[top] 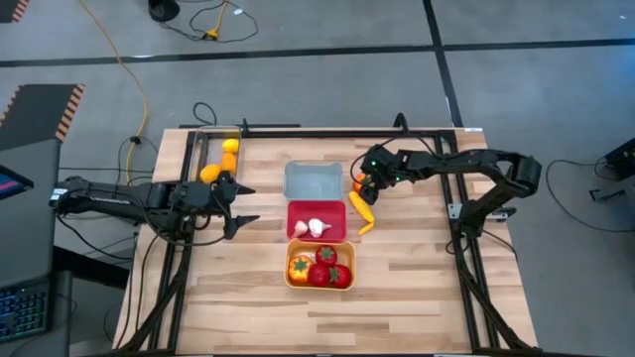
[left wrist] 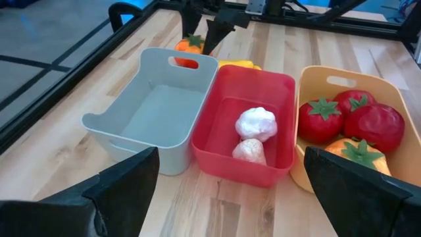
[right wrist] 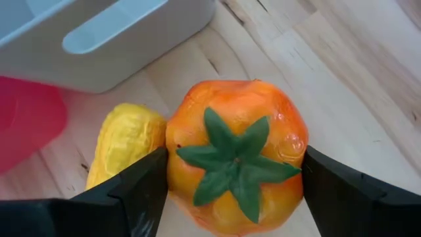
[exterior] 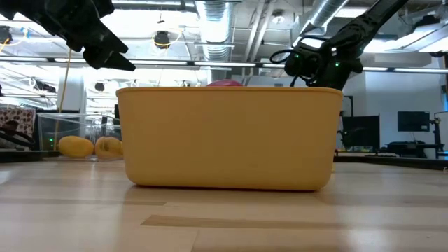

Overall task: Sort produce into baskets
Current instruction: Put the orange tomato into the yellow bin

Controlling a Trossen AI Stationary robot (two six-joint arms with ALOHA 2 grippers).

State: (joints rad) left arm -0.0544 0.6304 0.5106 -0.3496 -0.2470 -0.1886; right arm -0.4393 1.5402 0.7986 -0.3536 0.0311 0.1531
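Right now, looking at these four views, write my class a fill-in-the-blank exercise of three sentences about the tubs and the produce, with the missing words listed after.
1. The red tub holds two white ____ bulbs.
2. The pale blue-grey tub holds ____ pieces of produce.
3. The right gripper has its fingers on either side of an orange piece with a ____ stem, beside the long yellow piece.

Missing words: garlic; no; green

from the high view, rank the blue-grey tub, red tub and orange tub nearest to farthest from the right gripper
1. Blue-grey tub: just beside the right gripper, toward the left arm.
2. Red tub: middle of the row, holding garlic bulbs.
3. Orange tub: the row's far end, holding tomatoes.
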